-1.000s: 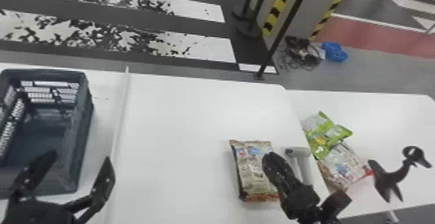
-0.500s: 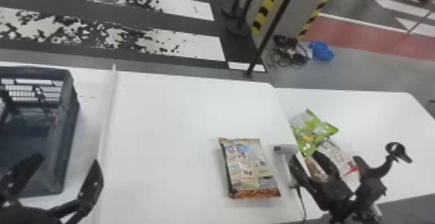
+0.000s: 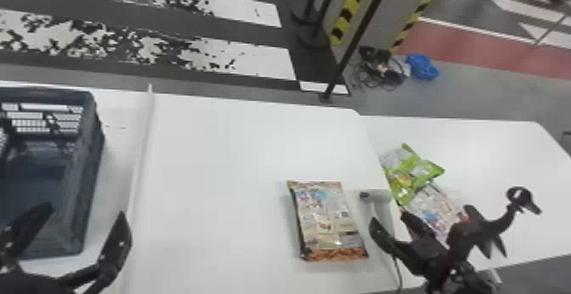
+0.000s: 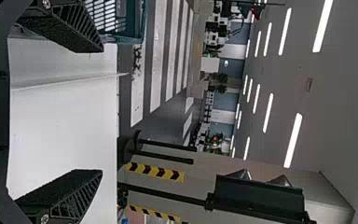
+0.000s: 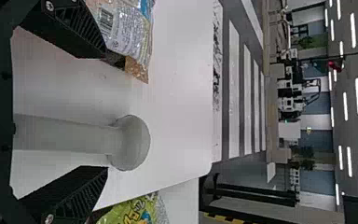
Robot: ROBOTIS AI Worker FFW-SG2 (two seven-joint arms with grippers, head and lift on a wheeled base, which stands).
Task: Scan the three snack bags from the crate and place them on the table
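Right hand [image 3: 389,221] wide open over the scanner [image 3: 380,196], handle between its fingers, not gripped; left hand [image 3: 78,212] also wide open, holding nothing, by the crate [image 3: 91,161]. Brown snack bag [image 3: 325,219] is flat on the counter [image 3: 221,157], just left of the scanner. Green bag [image 3: 410,178] and pale bag [image 3: 435,206] are together right of the scanner, on the adjoining counter [image 3: 488,157], pale one partly behind the right hand.
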